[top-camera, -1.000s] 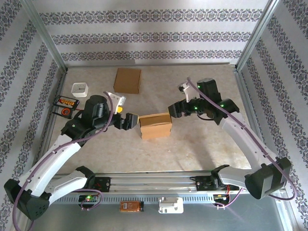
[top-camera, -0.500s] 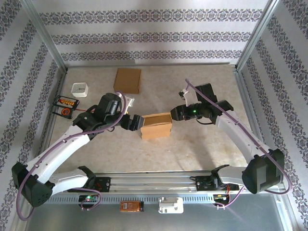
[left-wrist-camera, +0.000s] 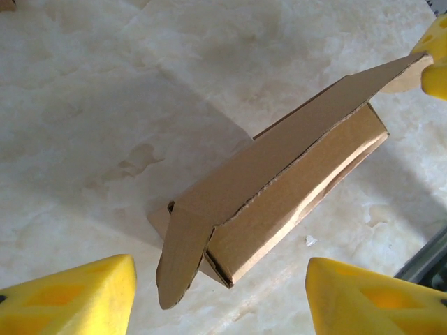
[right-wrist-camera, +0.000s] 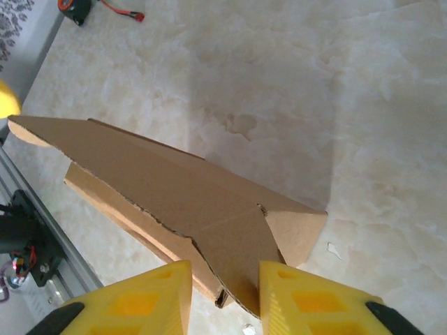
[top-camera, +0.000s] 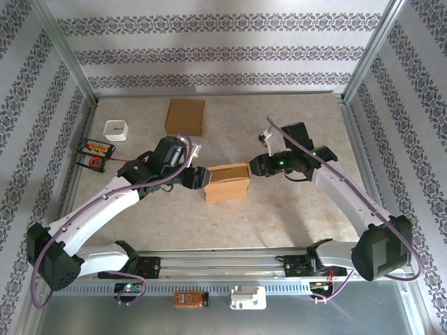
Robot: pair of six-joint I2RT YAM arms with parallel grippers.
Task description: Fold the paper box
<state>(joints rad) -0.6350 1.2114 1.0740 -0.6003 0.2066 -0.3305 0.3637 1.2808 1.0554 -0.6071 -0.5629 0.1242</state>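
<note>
Left fingers [left-wrist-camera: 70, 293] have reached the paper box [top-camera: 226, 182], wide; right fingers [right-wrist-camera: 140, 300] narrowed around its flap [right-wrist-camera: 237, 244].

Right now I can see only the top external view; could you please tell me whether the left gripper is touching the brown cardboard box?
Observer: No. In the left wrist view the left gripper is open, with a jaw on each side of the brown cardboard box, both clear of it.
Operator: Thank you. Is the lid shut flat?
Observer: No, the lid stands raised above the box's side wall along its long edge.
Operator: And the right gripper?
Observer: The right gripper is narrowly open, and the lid's end flap reaches into the gap; I cannot tell whether it touches either jaw.
</note>
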